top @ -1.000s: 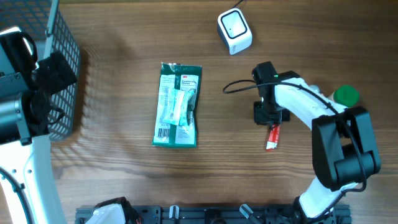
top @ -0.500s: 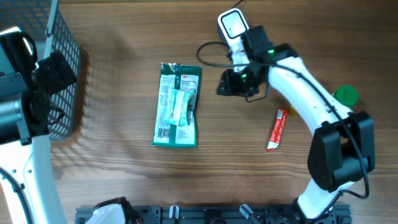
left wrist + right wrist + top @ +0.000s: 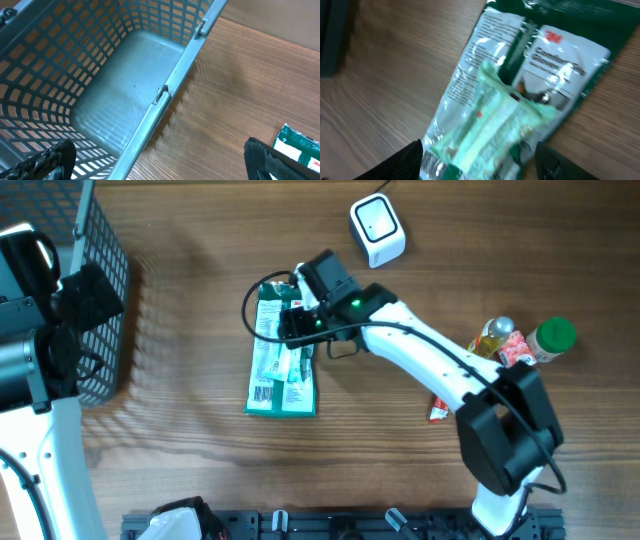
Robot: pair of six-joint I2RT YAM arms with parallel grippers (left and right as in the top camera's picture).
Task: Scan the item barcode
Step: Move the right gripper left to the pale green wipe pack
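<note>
The smooth wood-grain desk (image 3: 200, 450) gives little friction. At its left edge the left gripper (image 3: 160, 160), fingers spread, hangs over the gridded plastic basket (image 3: 125, 115). The glossy, crinkled green 3M pouch (image 3: 285, 385) lies flat mid-desk. The right gripper (image 3: 480, 160), spread above the pouch's far end and gripping nothing, could pinch only slack film and drop it short of the boxy white scanner (image 3: 377, 227) by the far edge.
</note>
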